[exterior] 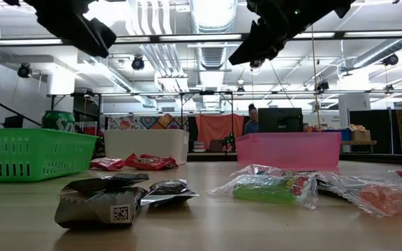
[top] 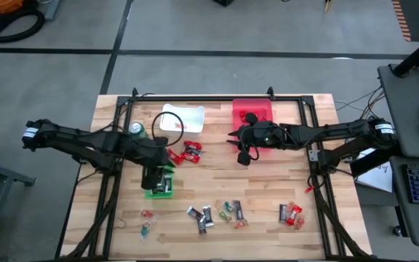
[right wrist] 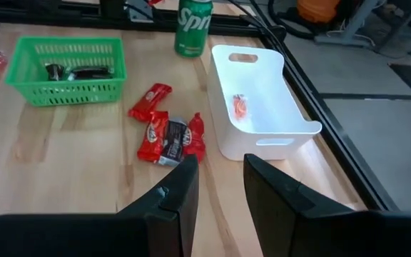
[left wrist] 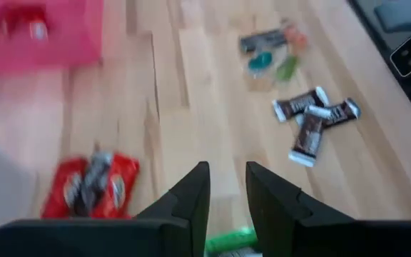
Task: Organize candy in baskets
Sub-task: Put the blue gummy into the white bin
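Observation:
My left gripper (top: 152, 179) (left wrist: 227, 187) hovers nearly closed over the green basket (top: 159, 186) (right wrist: 70, 68), which holds dark-wrapped bars. My right gripper (top: 237, 145) (right wrist: 220, 178) hangs open and holds nothing, above the table just in front of the red basket (top: 253, 112). The white basket (top: 182, 120) (right wrist: 262, 100) holds one orange piece (right wrist: 240, 107). Red-wrapped bars (top: 188, 151) (right wrist: 166, 133) lie on the wood between the baskets. More candy lies along the near edge: dark mini bars (top: 203, 217) (left wrist: 312, 123), mixed pieces (top: 231, 211), red ones (top: 291, 213), small clear ones (top: 145, 220).
A green drink can (top: 137, 129) (right wrist: 193, 25) stands left of the white basket. A black frame rail (top: 202, 99) runs along the table's far edge and down both sides. Bare wood shows in the middle of the table (top: 217, 178).

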